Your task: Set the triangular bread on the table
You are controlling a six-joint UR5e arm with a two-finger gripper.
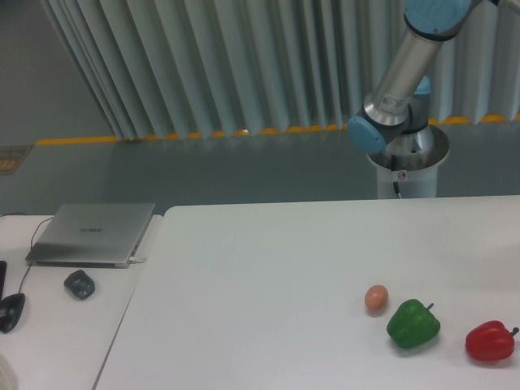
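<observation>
The triangular bread is out of view. The large white table (260,284) fills the lower part of the camera view. Only the lower arm links (402,69) rise from the pedestal behind the table's far edge and leave the frame at the top right. My gripper is outside the frame, so its state does not show.
A small tan egg (375,298), a green pepper (413,323) and a red pepper (490,341) lie in a row at the table's front right. To the left, a smaller desk holds a grey laptop (93,233), a dark mouse (80,283) and a black object (10,310).
</observation>
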